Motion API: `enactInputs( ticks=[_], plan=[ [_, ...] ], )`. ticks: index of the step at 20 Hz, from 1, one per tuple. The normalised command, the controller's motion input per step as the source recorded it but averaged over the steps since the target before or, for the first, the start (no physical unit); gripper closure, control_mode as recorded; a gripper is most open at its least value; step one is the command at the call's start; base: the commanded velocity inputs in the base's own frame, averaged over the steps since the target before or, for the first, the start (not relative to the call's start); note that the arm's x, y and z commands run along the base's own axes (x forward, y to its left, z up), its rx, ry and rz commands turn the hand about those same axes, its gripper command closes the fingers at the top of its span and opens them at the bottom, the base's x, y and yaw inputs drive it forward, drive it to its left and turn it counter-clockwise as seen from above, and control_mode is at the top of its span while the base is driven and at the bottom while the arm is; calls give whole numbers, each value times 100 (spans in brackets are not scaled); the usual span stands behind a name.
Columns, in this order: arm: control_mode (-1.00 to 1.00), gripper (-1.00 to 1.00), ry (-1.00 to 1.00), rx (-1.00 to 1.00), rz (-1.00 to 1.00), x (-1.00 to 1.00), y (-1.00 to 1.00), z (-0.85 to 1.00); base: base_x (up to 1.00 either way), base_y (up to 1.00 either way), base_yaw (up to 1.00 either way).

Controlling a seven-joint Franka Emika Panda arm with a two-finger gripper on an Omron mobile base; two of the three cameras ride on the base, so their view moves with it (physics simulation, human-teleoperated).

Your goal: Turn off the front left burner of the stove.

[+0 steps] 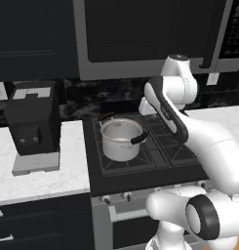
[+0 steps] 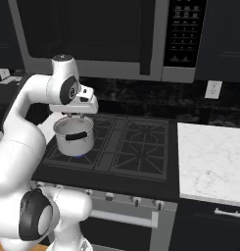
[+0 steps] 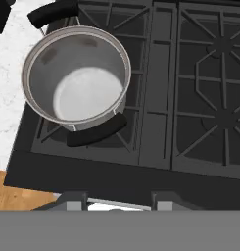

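One stove (image 2: 141, 162), wide, black, matt cast-iron grid grates, silver front panel with small round knobs (image 2: 136, 201); front left burner (image 3: 53, 139) at the stove's front left corner, blue flame showing beneath; one pot (image 3: 77, 73), round, brushed steel, two black handles, seated on that burner; white marbled worktop (image 2: 209, 162) flush to the stove's right edge, more at its left; right-hand grates bare; gripper (image 2: 75, 115) high above the stove's front edge, cannot tell how far open, nothing seen held.
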Motion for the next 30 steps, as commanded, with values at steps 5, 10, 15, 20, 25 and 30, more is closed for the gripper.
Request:
enactInputs(
  ticks=[5,10,15,20,25,30],
  plan=[
    [-100,-100,-2,-7,2,-30,12,-19,0,0,0],
    [-100,-100,0,-39,28,-99,82,-62,0,0,0],
    [-100,-100,0,-45,31,-100,99,-77,0,0,0],
    [-100,-100,0,-41,24,-93,100,-97,0,0,0],
    [-100,-100,2,-17,13,-29,100,-95,0,0,0],
    [-100,-100,1,-2,2,19,45,-39,0,0,0]
  ],
)
